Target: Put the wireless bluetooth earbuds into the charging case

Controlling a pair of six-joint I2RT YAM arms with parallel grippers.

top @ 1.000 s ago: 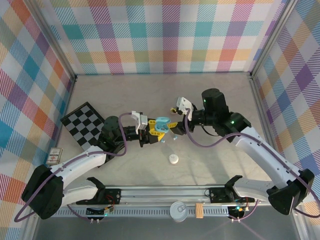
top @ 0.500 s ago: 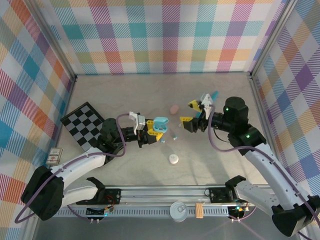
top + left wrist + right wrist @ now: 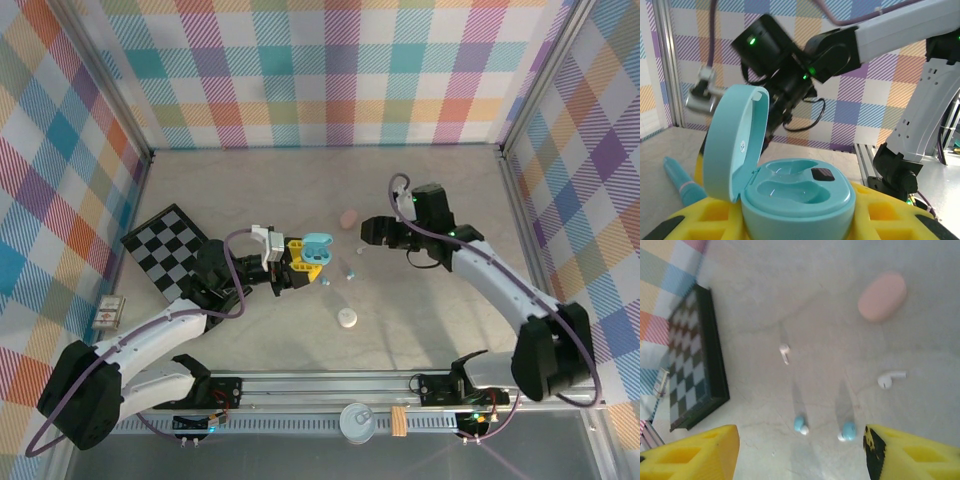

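Clamping the open teal pebble-shaped charging case point(image 3: 799, 192), the left gripper point(image 3: 303, 258) is waiting. Having swung away from it, the right gripper point(image 3: 801, 452) is hovering spread and empty over two pale blue plastic earbuds point(image 3: 800, 424) on the table point(image 3: 790, 295), probably lining up a pickup. They are lying flat, white tips slanting toward each other.

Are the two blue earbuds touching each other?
Apart. Right wrist view shows bare table between one blue earbud and the other blue earbud.
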